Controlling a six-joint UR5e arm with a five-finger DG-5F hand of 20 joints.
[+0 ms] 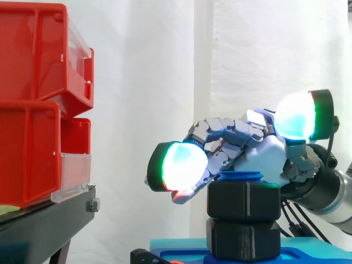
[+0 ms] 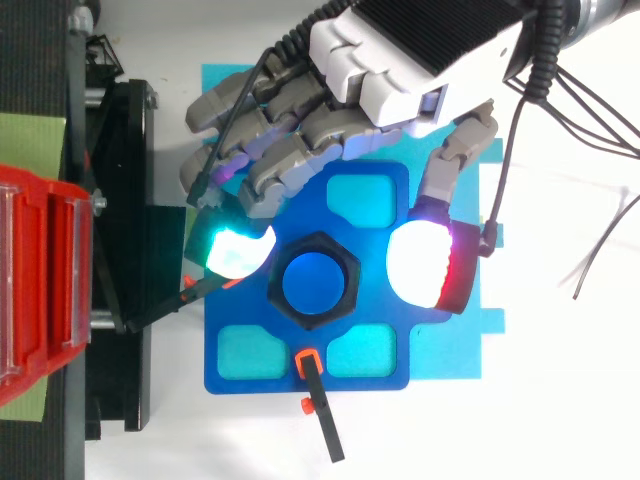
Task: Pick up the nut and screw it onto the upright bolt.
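Observation:
A black hex nut (image 1: 243, 201) sits on the upright blue bolt (image 2: 313, 281), whose blue top (image 1: 240, 176) shows just above it. A second black hex piece (image 1: 243, 239) lies under the nut on the blue base plate (image 2: 300, 372). My hand (image 2: 400, 70) reaches over the bolt from the upper right, its fingers spread to either side of the nut. One glowing fingertip (image 2: 232, 250) is close beside the nut's left face. The thumb pad (image 2: 420, 265) stands apart on the right and, in the side view, is raised above the nut (image 1: 297, 116). The hand holds nothing.
Red bins (image 1: 33, 104) stand stacked on a black stand (image 2: 125, 260) at the left. A black clamp with an orange tip (image 2: 318, 400) sticks out at the plate's front edge. A cyan mat (image 2: 470, 340) lies under the plate.

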